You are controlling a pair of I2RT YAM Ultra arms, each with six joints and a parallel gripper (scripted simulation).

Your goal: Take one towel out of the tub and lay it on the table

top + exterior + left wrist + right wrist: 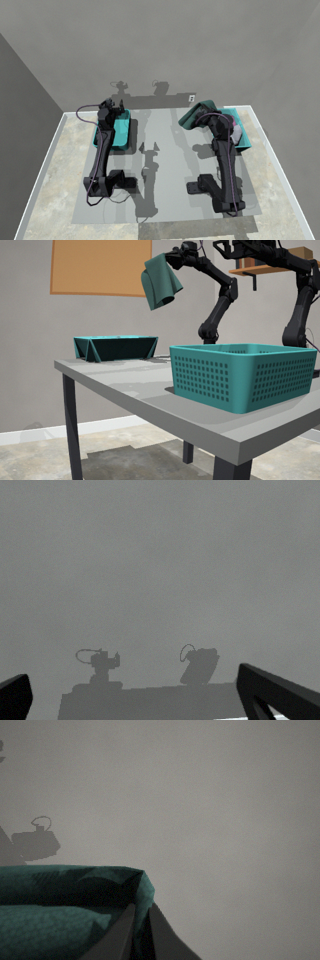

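A dark green towel hangs folded from my right gripper, which is shut on one edge of it, high above the table. It hangs free of the tub, by the tub's inner back corner in the top view. A pink towel and a pale grey towel lie inside the tub, partly hidden by my right arm. The tub stands flat. My left gripper is open and empty, raised above the back of the basket.
The teal basket stands at the left in the top view, with my left arm over its left side. It looks empty where its inside shows. The grey table top lies between the basket and the tub. A wall rises behind the table.
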